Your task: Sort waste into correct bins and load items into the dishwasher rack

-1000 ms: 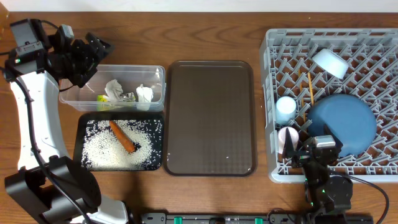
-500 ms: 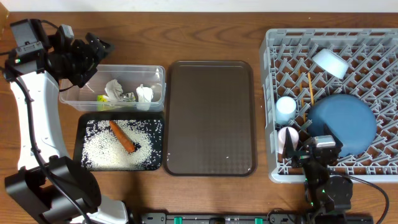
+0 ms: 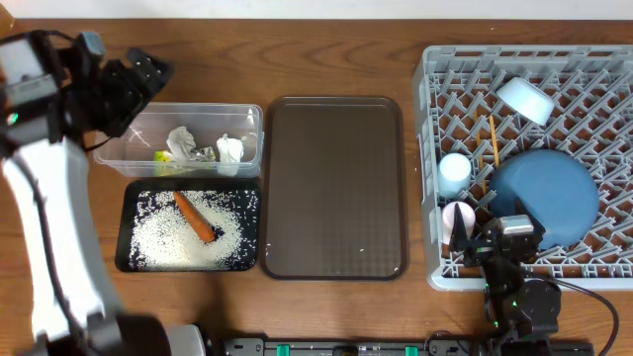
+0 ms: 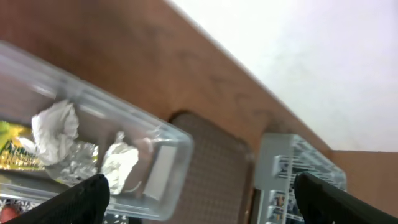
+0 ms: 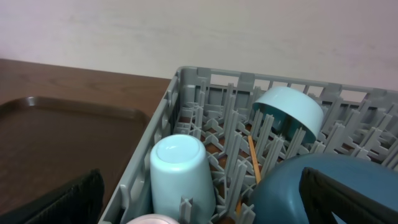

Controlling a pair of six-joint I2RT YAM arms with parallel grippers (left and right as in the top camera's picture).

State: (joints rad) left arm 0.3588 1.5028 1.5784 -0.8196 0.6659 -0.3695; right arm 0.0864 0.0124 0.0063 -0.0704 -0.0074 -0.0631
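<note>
The clear tub [image 3: 249, 117] holds white tissues [image 3: 181, 141] and the yellow-green wrapper [image 3: 161, 155]. The black tray [image 3: 127, 229] holds rice [image 3: 163, 237] and the carrot [image 3: 196, 216]. The grey rack [image 3: 427, 148] holds the blue plate [image 3: 544, 198], light blue cup [image 3: 454, 173], pinkish cup [image 3: 456, 222], white bowl [image 3: 524, 99] and chopsticks [image 3: 492, 143]. My left gripper [image 3: 136, 84] is open and empty above the tub's far left corner; its wrist view shows the tissues [image 4: 56, 121]. My right gripper [image 3: 509, 235] is open and empty over the rack's near edge, by the cup [image 5: 180, 171] and plate [image 5: 311, 186].
A large dark brown serving tray [image 3: 334, 186] lies between the bins and the rack, with nothing on it. The left arm's white link runs down the table's left edge. The rack fills the right side.
The left arm has risen and swung a little left, away from the tub; it looks larger and blurred. The right arm and all objects have not moved.
</note>
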